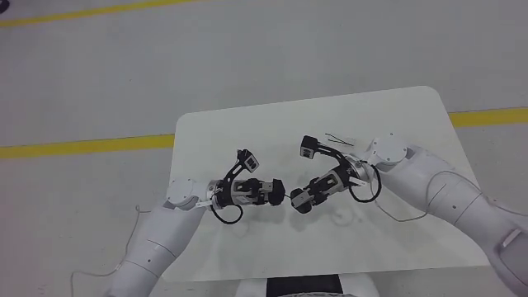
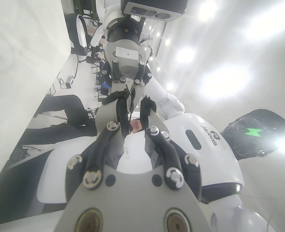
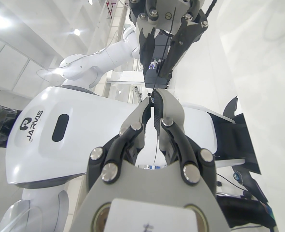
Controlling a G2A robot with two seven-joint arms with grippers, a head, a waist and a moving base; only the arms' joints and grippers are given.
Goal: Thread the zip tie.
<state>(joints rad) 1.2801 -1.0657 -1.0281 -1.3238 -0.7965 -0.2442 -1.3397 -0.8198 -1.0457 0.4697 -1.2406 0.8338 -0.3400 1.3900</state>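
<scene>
Mid-frame in the top view, over the table (image 1: 247, 140), the right gripper (image 3: 154, 97) is clamped on the thin black zip tie (image 3: 173, 20). The tie runs on between the parted jaws of the left gripper (image 2: 132, 102), seemingly lying against one finger.

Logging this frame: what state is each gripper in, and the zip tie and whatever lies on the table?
Right gripper: shut on the zip tie.
Left gripper: open, its fingers either side of the tie.
Zip tie: held in the air, running from the right gripper in between the left gripper's fingers.
Spare ties: lying loose on the table.
</scene>
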